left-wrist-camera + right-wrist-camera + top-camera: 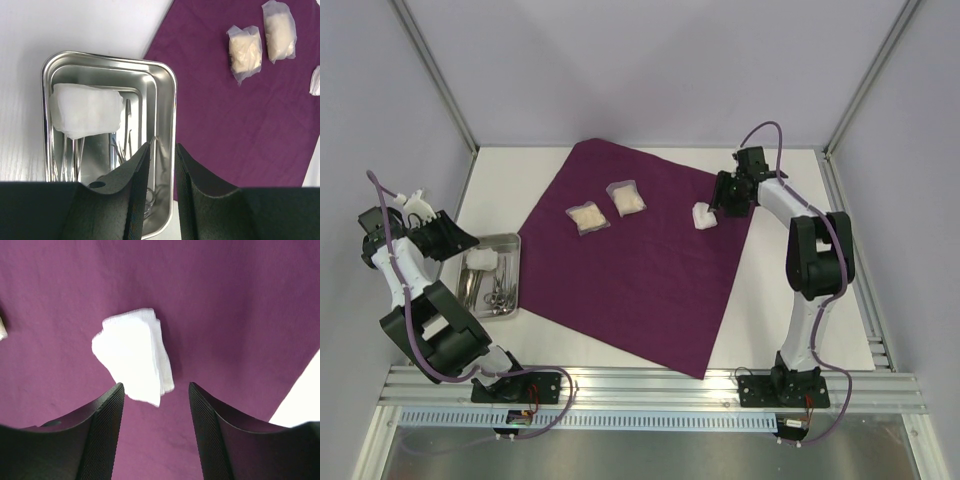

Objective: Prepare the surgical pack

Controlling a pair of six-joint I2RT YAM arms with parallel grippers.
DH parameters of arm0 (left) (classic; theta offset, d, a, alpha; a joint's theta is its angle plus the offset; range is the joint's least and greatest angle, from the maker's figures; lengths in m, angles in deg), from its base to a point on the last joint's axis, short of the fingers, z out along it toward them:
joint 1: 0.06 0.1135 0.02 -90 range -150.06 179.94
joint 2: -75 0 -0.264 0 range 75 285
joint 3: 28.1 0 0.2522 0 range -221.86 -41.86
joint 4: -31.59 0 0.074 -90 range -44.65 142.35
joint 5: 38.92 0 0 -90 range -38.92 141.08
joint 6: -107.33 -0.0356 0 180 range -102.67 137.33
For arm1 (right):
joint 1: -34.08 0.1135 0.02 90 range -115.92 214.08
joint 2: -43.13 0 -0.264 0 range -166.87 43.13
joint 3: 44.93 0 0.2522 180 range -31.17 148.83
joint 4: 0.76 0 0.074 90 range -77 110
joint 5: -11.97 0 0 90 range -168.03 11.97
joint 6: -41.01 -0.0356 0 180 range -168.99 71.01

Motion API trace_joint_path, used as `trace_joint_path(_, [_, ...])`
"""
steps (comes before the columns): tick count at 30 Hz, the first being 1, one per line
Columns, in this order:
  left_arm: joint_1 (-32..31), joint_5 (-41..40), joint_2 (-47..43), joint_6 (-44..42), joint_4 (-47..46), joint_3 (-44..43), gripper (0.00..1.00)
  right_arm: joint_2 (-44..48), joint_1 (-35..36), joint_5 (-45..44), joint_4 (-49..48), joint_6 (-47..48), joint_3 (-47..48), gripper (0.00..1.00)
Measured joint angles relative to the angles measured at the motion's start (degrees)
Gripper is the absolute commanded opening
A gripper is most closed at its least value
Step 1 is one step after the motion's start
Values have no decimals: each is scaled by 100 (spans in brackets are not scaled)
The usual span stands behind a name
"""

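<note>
Over on the far left of the overhead view, the left gripper [458, 240] hovers above the metal tray [517, 280]. Its fingers [135, 175] are parted by a narrow gap and have hold of nothing. Inside the tray sit a white wrapped bundle [87, 111] at the top end and thin steel instruments [126, 137] beside and below it, so it is crowded in there. The tray's right rim runs just beside the left corner of the surgical pack [650, 275], with hardly any bare table [515, 170] between them. The pack itself is spread flat as a big plum sheet, turned like a diamond across the middle of the frame. There is white table open at the upper left and in the lower right corner. On its upper part, two clear pouches [588, 219] [627, 198] lie side by side, apart from each other. Further right, a folded white gauze square [703, 215] rests on the fabric near the sheet's right corner. The right gripper [728, 196] is right over it. Its fingers [102, 430] are spread wide and grip nothing, and the gauze lies loose just beyond the tips. The sheet's edge and bare table show at the lower right of the wrist view.
</note>
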Motion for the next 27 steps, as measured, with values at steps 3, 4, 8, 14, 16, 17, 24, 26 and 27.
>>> trace_joint_path(3, [0,0,0,-2,28,0,35,-212,-66,120,22,57,240,54])
trace_joint_path(4, [0,0,2,-2,31,0,35,-313,-94,195,2,66,315,52])
trace_joint_path(8, [0,-2,0,-2,39,0,35,-654,-164,494,-107,72,367,51])
trace_joint_path(14, [0,0,0,0,63,0,35,-905,-212,968,-352,33,400,49])
trace_joint_path(16, [0,0,0,-2,68,0,35,-944,-216,1165,-468,7,396,47])
trace_joint_path(17, [0,0,0,0,68,0,35,-962,-216,1252,-527,-13,387,47])
trace_joint_path(24, [-4,4,0,2,85,0,35,-1086,-232,1864,-973,-221,273,38])
trace_joint_path(26, [-11,4,0,2,85,0,35,-1091,-238,1963,-1071,-271,208,31])
trace_joint_path(27, [-17,2,0,2,85,0,35,-1091,-240,1989,-1108,-299,173,27])
